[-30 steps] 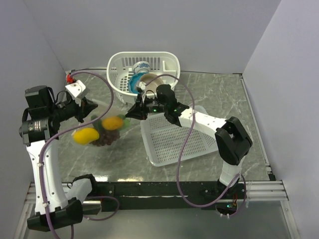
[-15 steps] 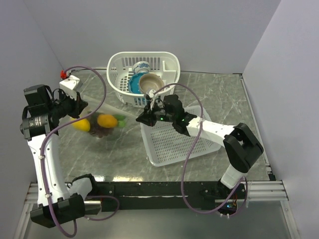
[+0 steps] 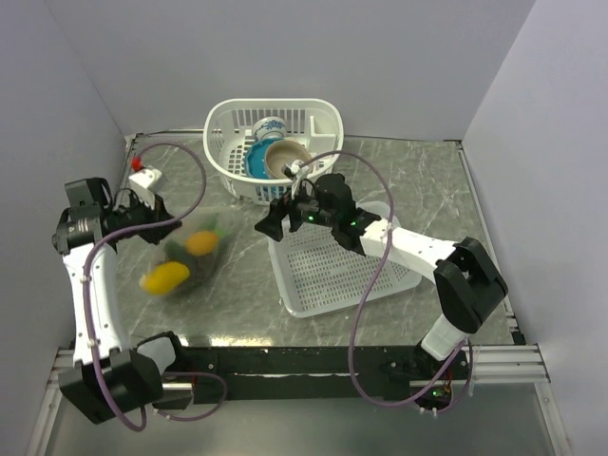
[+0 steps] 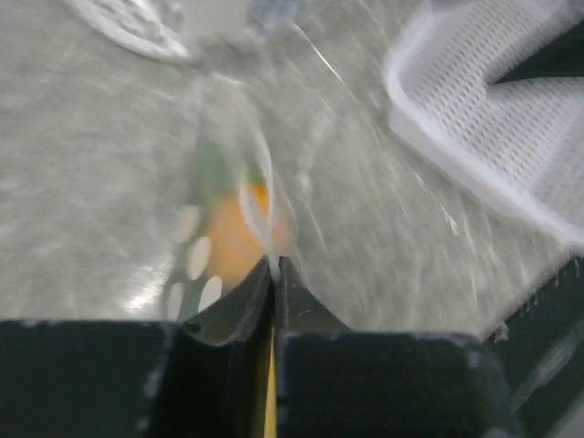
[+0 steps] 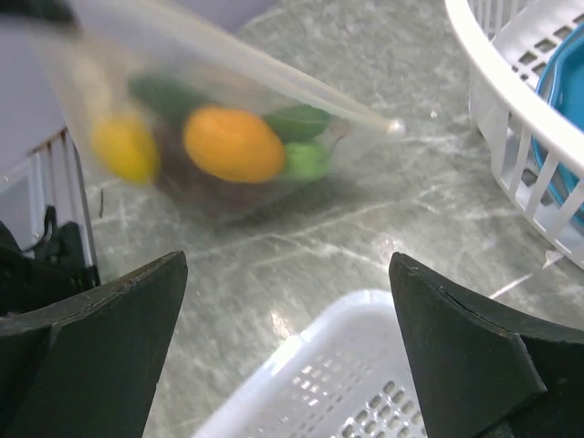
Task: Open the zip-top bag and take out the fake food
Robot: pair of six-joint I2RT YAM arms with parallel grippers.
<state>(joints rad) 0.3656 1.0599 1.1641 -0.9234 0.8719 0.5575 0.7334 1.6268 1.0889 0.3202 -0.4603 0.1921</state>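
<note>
Right hand (image 3: 270,222) released zip-top bag (image 3: 186,260) holding fake food (image 3: 199,242).

The zip-top bag (image 3: 190,258) is over the left part of the tabletop (image 3: 427,190), with the fake food (image 3: 199,243) inside it. One edge of the bag is between the fingers of the left tool (image 3: 144,204), which is behind and to the left of it. The right tool (image 3: 274,218) is to the bag's right, apart from it, over the far left corner of the shallow basket (image 3: 332,275). That basket lies right of the bag, at the middle of the tabletop. Behind it, at the far edge, stands the deep basket (image 3: 223,119), with three dishes in it.
</note>
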